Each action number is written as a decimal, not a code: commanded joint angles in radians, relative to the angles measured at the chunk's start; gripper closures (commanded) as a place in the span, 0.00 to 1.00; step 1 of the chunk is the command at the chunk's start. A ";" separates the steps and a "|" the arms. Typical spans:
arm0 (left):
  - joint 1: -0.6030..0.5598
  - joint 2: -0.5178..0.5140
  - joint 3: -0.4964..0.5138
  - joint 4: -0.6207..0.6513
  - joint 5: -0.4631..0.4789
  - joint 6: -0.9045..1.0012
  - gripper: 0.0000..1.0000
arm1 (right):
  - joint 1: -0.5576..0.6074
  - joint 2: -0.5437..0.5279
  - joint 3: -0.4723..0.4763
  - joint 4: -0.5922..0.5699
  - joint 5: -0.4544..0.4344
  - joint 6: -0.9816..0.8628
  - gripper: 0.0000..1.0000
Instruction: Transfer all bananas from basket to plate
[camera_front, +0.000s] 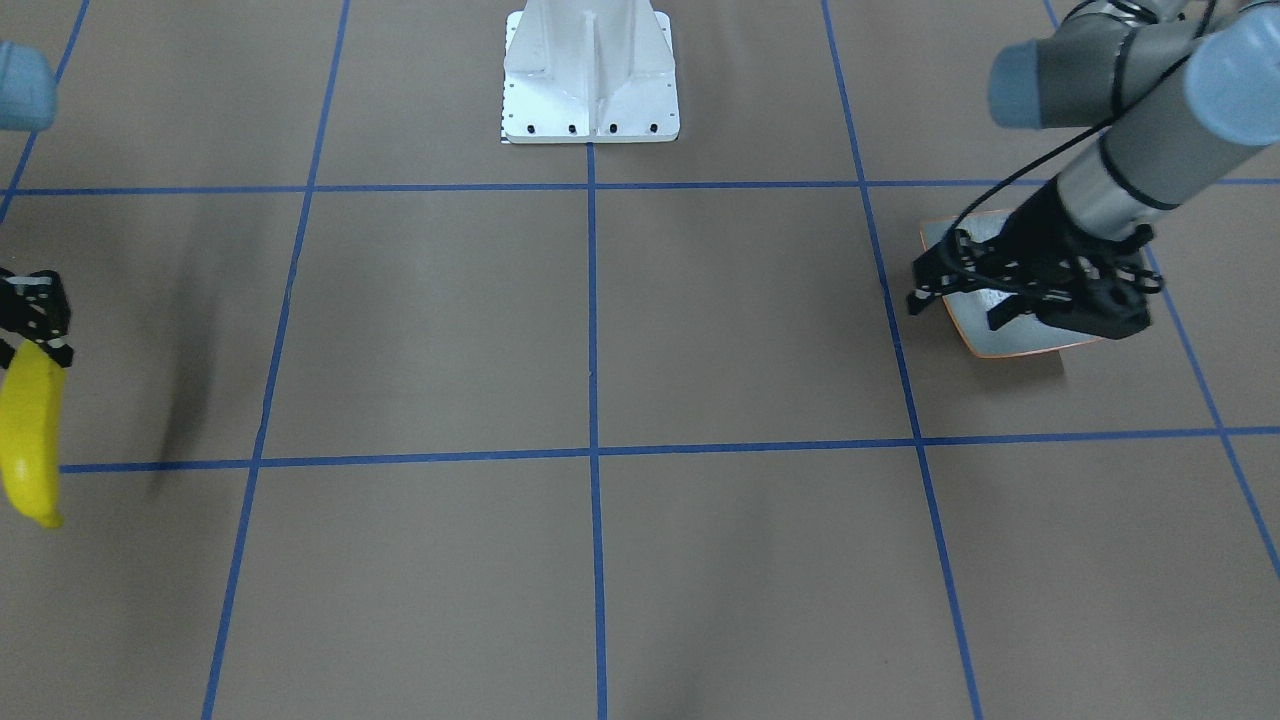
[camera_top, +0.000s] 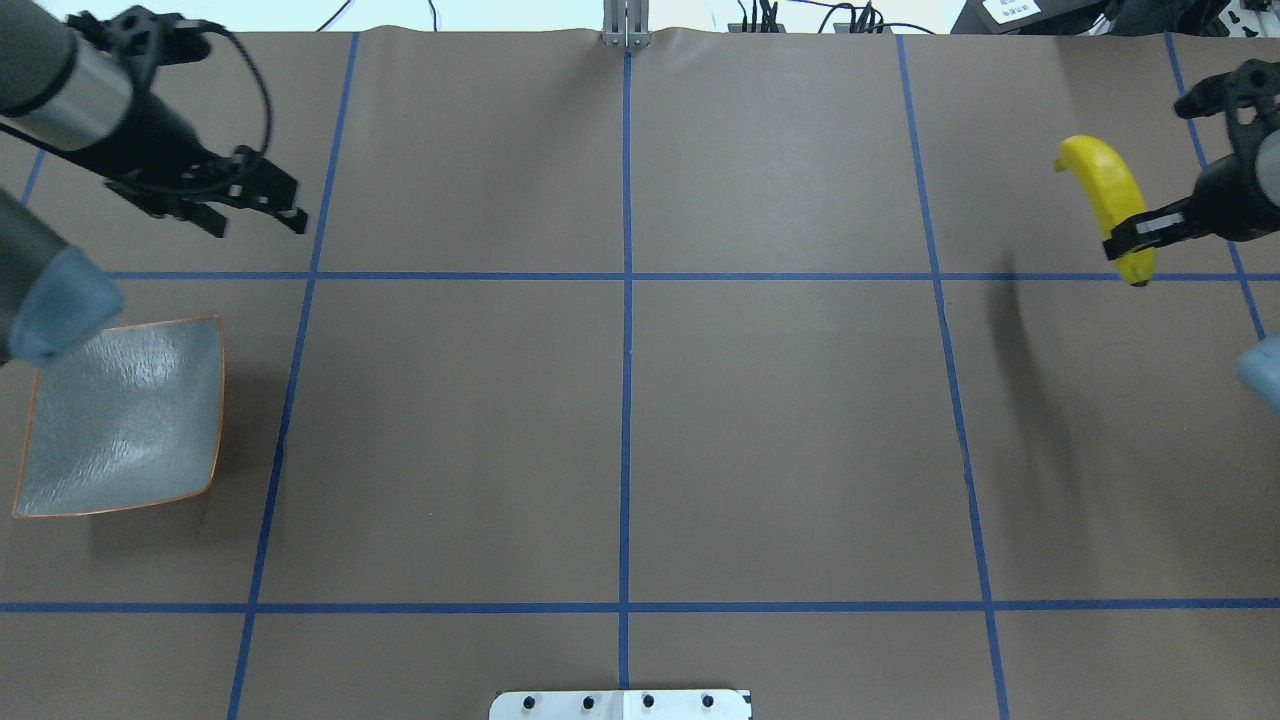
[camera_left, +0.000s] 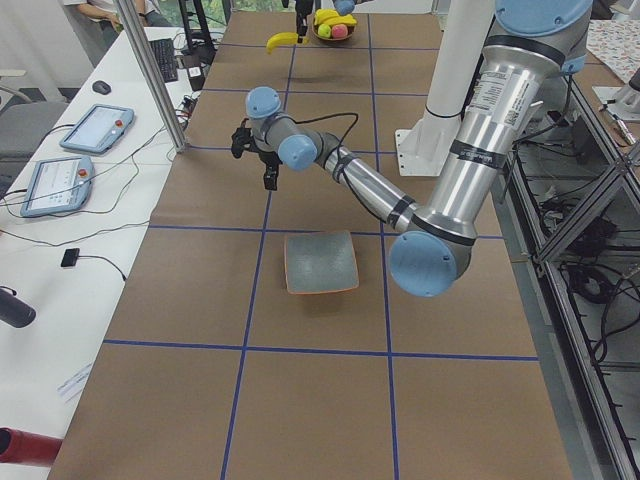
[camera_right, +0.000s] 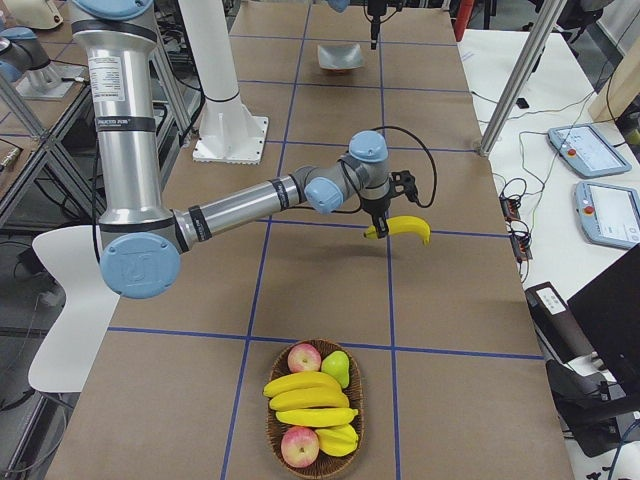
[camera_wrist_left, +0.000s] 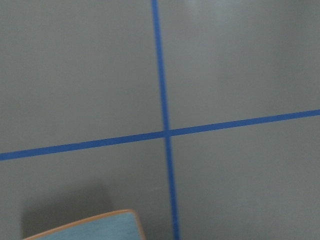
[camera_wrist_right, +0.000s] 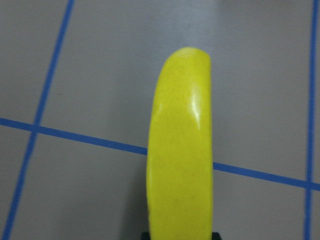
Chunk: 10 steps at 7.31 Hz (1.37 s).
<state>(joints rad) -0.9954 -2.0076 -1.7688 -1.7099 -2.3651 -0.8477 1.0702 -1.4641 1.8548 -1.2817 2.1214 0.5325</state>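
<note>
Well beyond the basket's (camera_right: 268, 425) apples (camera_right: 303, 357), right gripper (camera_top: 1128, 238) holds a banana (camera_top: 1105, 185).

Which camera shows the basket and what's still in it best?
Exterior right: the wicker basket sits near the camera, its bananas, two apples and a green fruit plainly visible. Exterior left shows it small and far off. The other views miss it.

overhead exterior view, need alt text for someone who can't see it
At the view's right edge, the right gripper holds one yellow banana in the air above a brown table marked with blue tape lines. At the left edge, the square grey-green plate lies empty. The left gripper is open and empty beyond it.
</note>
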 joint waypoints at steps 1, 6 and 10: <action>0.111 -0.190 0.145 -0.063 0.001 -0.105 0.01 | -0.183 0.120 0.015 -0.005 -0.125 0.124 1.00; 0.216 -0.325 0.261 -0.162 0.170 -0.412 0.01 | -0.461 0.445 0.070 -0.436 -0.354 0.156 1.00; 0.234 -0.447 0.398 -0.282 0.170 -0.615 0.01 | -0.564 0.571 -0.011 -0.443 -0.469 0.170 1.00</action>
<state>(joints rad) -0.7639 -2.4219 -1.4261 -1.9221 -2.1956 -1.3928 0.5275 -0.9159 1.8557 -1.7225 1.6783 0.7014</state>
